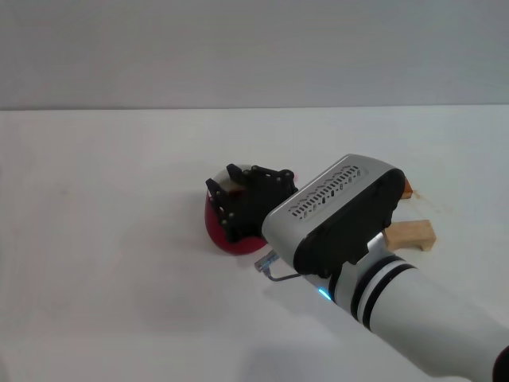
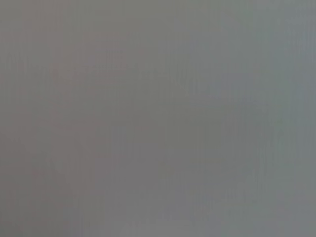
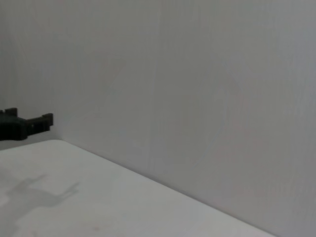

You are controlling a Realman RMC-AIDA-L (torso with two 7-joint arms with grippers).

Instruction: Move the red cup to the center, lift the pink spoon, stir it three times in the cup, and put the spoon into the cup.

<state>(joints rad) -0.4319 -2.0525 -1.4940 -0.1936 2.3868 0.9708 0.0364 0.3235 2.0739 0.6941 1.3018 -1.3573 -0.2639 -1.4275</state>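
Seen from the head camera: white table against a grey wall. Left of centre on the table, the red cup, upright, only its rounded dark-red side and a sliver of pale rim showing. Directly over the cup's mouth and covering most of it, the black right gripper, held nearly level above the rim. This claw is open, not clamped on the cup, but impossible to tell whether wide or narrow. Just behind the gripper, a grey wrist housing with a slotted vent, and below it a short blue-tipped cable. Farther right, the white right arm running off toward the lower right corner. Beside the housing, a light wooden block lying flat on the table, and just beyond it a small edge of an orange-brown block, mostly hidden.

Seen from the left wrist: flat grey only, with the left gripper out of sight.

Seen from the right wrist: a small black part at the edge, then table and wall.
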